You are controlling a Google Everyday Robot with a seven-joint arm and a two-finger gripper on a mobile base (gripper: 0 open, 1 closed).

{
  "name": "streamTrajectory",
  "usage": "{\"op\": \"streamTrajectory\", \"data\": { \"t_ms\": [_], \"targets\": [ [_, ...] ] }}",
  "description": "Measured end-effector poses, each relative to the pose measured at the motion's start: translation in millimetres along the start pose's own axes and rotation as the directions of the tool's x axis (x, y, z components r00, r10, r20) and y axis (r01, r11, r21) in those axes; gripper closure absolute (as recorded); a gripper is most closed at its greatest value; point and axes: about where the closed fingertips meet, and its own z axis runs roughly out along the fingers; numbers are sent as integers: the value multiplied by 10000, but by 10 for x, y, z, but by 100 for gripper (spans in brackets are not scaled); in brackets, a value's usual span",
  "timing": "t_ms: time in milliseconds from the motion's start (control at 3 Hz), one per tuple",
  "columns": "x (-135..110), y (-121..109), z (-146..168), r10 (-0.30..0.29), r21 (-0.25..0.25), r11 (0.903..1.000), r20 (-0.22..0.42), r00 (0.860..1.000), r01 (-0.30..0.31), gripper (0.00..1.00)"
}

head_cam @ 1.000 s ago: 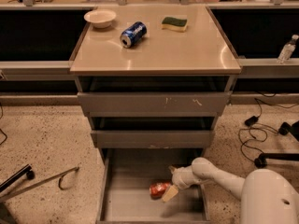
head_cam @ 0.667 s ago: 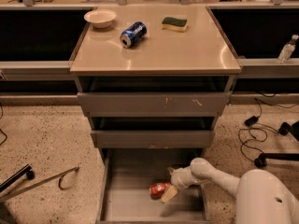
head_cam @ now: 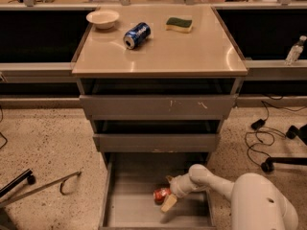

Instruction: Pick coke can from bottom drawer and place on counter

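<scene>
The coke can [head_cam: 160, 194], red-orange with a silver end, lies on its side on the grey floor of the open bottom drawer [head_cam: 129, 210]. My gripper [head_cam: 167, 194] is down inside this drawer, right against the can's right side, with the white arm reaching in from the lower right. The counter [head_cam: 182, 49] is the glossy beige top of the drawer cabinet, well above the gripper.
On the counter lie a blue can [head_cam: 136, 35] on its side, a white bowl [head_cam: 102, 18] at the back left and a green-yellow sponge [head_cam: 179, 24]. The two upper drawers [head_cam: 158, 108] stand slightly open above the bottom one. Cables [head_cam: 268, 138] lie on the floor at right.
</scene>
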Motion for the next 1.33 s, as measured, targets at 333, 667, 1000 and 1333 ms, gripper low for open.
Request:
{"op": "streamTrajectory", "data": {
  "t_ms": [333, 667, 1000, 1333],
  "targets": [
    [4, 2, 106, -109, 5, 9999, -118, 9999, 109, 0],
    [70, -46, 124, -119, 207, 9997, -425, 9990, 128, 0],
    [123, -119, 78, -73, 435, 9990, -596, 9982, 99, 0],
    [178, -156, 78, -1, 343, 9994, -637, 9980, 23, 6]
  ]
}}
